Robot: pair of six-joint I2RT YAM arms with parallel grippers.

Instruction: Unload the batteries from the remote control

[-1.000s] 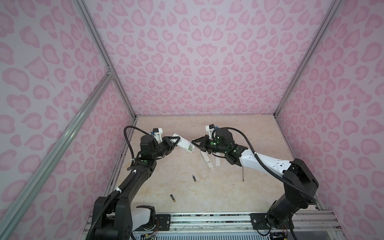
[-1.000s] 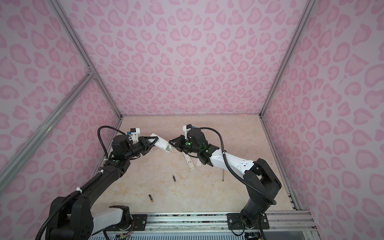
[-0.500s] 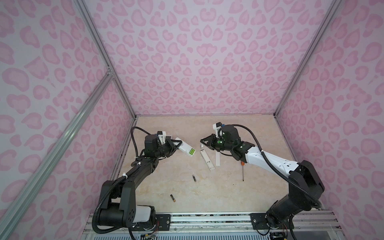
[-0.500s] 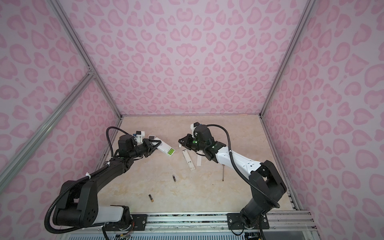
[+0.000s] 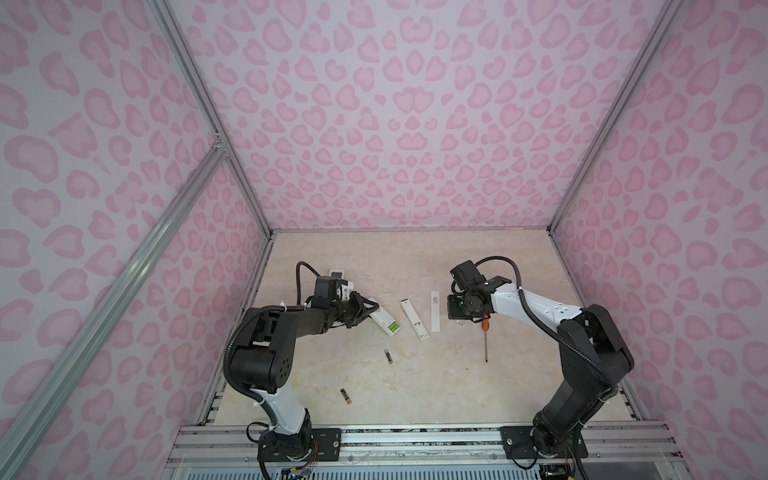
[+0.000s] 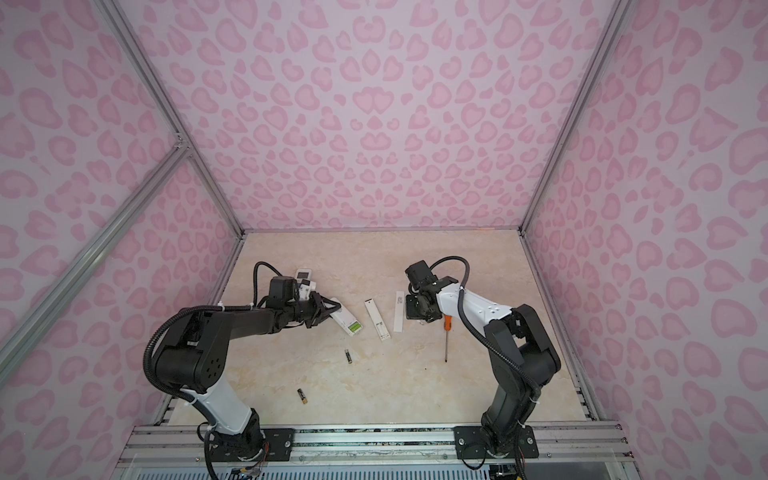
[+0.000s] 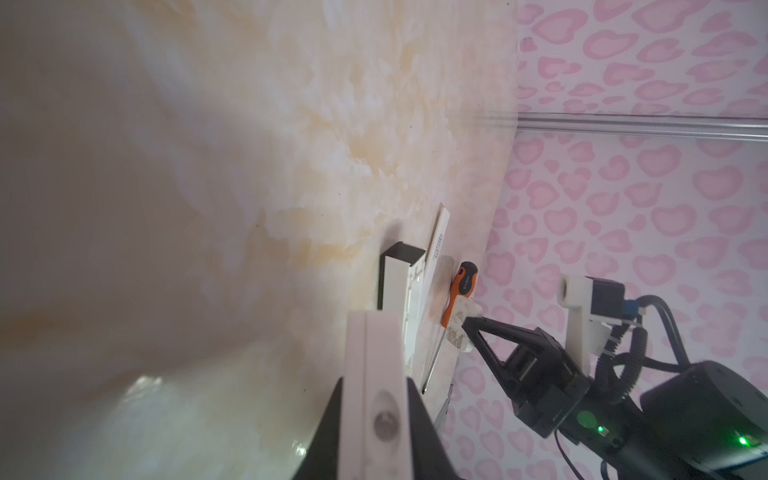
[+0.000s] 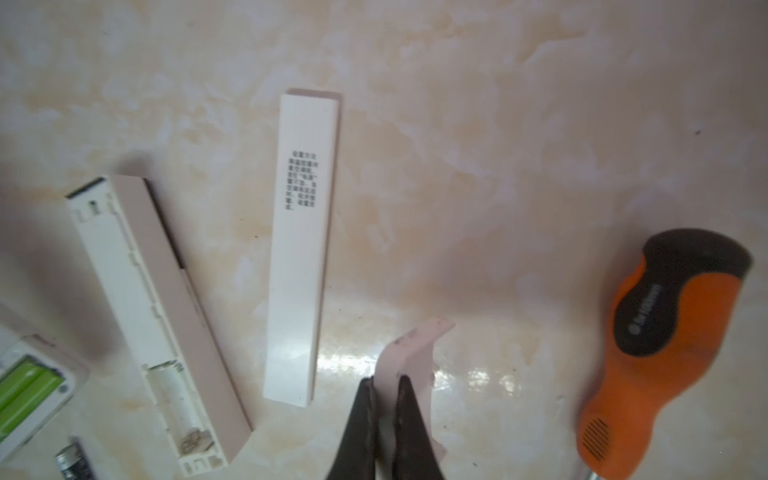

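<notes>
Right wrist view: the right gripper (image 8: 385, 386) is pinched together on a small curved white battery-door piece (image 8: 415, 345). It holds the piece low over the beige marbled tabletop (image 8: 540, 124), beside the orange-and-black-handled screwdriver (image 8: 665, 332), probably to set it aside.
Left arm: the left gripper (image 5: 369, 309) is clamped across a slim white plastic remote control (image 5: 384, 322) with the open bay facing up. This looks like steadying it so the other arm can pick from it.
Batteries in place: two lime-green cylindrical batteries (image 8: 25, 382) lie side by side in that remote's bay.
Batteries out: two small dark batteries lie loose on the table, one (image 5: 387, 356) near the remotes and a gold-ended one (image 5: 345, 396) nearer the robot base.
Second remote: a long white open-backed remote (image 8: 153, 316) lies flat with its bay empty, next to its long flat white cover plate (image 8: 299, 249).
Unclear: the held remote's far end may rest on the table or hang just above it.
</notes>
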